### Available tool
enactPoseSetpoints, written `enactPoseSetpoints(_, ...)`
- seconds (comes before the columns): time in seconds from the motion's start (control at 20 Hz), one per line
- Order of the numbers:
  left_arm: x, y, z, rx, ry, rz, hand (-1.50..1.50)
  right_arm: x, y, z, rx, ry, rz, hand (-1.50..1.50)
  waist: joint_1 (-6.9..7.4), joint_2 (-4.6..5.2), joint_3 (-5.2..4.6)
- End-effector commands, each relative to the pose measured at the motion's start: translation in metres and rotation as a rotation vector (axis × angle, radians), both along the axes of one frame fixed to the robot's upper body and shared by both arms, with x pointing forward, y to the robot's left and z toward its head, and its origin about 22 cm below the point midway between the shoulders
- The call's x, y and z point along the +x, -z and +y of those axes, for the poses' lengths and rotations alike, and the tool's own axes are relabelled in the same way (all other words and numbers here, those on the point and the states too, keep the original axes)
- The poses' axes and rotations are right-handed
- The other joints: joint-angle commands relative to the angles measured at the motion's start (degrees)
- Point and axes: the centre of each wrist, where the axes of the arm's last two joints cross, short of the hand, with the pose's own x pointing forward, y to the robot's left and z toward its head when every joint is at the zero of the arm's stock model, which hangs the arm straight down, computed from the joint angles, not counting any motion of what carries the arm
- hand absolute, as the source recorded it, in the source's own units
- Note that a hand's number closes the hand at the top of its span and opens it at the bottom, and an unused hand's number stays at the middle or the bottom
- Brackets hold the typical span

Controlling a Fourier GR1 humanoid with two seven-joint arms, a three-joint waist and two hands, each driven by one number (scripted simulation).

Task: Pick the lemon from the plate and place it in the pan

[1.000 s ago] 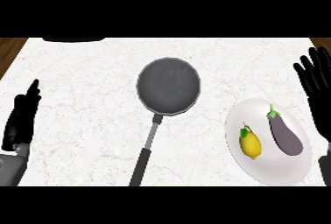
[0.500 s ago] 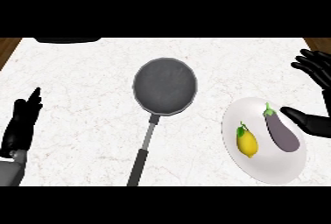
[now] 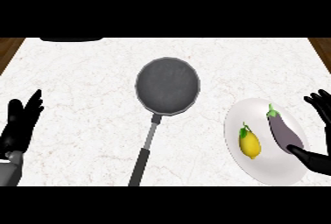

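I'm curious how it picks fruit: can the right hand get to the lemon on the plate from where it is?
Probably yes. The right hand is open at the plate's right edge. The eggplant lies between it and the lemon, so it would likely reach over from above.

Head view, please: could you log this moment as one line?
lemon: on plate, beside eggplant | pan: nothing in it | right hand: open, at plate's right edge | left hand: open, resting
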Motion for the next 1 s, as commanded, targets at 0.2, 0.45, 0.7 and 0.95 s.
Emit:
enactPoseSetpoints(0.2,-0.002,0.013,-0.005,-0.006,0.001,0.004,0.0,-0.005,-0.072,-0.032,-0.423,0.022,0.092,-1.5,0.27,0.06,-0.18)
enactPoseSetpoints(0.45,0.0,0.006,-0.008,-0.009,0.013,0.024,0.0,-0.009,-0.115,-0.018,-0.806,-0.018,0.224,-1.5,0.52,-0.04,-0.29)
enactPoseSetpoints(0.7,0.002,0.003,0.001,0.01,-0.002,0.01,0.0,-0.012,-0.134,0.017,-1.035,-0.027,0.346,-1.5,0.7,0.14,-0.23)
enactPoseSetpoints(0.95,0.001,0.002,-0.011,-0.006,0.033,0.013,0.0,-0.008,-0.128,0.054,-1.208,-0.056,0.432,-1.5,1.47,0.14,-0.11)
